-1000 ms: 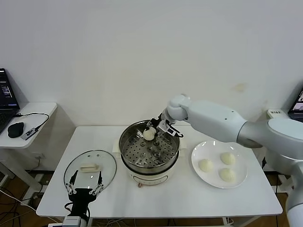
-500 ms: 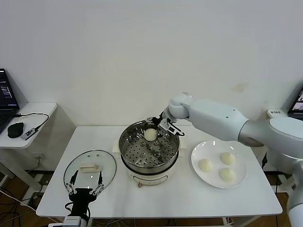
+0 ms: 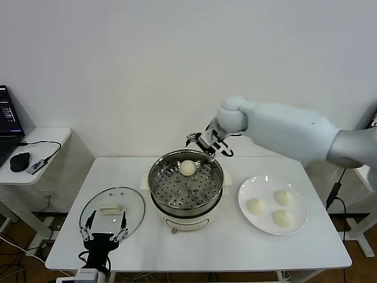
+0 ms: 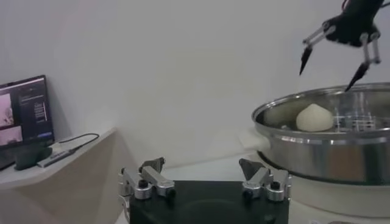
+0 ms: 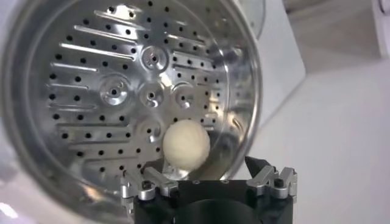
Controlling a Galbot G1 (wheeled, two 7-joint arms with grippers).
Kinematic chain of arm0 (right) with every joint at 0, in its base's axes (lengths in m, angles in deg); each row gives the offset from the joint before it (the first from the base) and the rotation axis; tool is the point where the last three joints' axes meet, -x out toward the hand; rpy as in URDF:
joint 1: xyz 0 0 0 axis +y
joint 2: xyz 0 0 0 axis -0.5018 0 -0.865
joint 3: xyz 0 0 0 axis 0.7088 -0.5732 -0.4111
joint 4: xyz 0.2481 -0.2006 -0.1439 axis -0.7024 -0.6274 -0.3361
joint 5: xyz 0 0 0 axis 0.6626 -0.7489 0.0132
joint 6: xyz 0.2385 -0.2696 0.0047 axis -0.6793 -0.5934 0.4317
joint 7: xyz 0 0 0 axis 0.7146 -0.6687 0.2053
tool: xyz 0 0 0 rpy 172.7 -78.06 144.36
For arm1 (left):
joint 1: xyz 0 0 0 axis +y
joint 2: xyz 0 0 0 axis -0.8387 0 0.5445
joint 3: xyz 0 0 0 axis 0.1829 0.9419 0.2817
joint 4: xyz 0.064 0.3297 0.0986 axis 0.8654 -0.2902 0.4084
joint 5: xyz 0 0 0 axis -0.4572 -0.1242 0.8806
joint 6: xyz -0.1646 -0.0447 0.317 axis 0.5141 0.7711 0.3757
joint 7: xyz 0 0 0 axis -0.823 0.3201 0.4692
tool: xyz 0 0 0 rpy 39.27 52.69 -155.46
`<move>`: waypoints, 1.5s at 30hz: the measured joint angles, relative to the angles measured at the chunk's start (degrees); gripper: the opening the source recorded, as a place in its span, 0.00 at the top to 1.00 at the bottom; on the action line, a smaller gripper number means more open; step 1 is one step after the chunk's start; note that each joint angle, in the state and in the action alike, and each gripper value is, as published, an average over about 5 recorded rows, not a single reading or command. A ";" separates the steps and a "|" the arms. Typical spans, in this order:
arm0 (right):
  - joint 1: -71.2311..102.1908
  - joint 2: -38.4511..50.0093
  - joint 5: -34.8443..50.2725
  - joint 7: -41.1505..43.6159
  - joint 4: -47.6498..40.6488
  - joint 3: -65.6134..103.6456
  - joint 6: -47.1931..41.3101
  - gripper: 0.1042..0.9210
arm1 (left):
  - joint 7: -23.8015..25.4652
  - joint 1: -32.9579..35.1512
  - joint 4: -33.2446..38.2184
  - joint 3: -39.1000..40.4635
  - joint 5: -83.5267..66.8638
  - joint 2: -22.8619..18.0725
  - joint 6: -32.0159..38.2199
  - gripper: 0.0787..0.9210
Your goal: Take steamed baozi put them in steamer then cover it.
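One bun is seen lying in the steamer, at its far side near the rim. The right gripper is held above that rim, jaws spread wide, nothing gripped. Three buns are left on the plate. The next bun is best taken by its sides, lightly, and set apart from the first. The left gripper is parked open beside the glass lid.

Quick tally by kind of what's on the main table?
Baozi: 4, one in the steamer, three on the plate
Steamer: 1
Plate: 1
Glass lid: 1
Total: 7
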 measured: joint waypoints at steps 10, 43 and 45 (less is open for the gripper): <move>-1.99 16.57 4.42 0.94 11.66 -0.97 -10.03 0.12 | 0.60 -1.64 0.09 -1.44 -2.68 2.40 -1.74 0.12; 37.71 27.40 -9.52 0.05 7.19 24.45 -15.10 0.12 | 0.82 -1.22 -0.69 -2.19 -2.27 3.04 -2.79 0.12; 38.28 26.08 -9.88 -0.02 5.68 24.78 -15.02 0.12 | 0.82 -1.31 -0.83 -2.29 -2.29 3.11 -2.78 0.12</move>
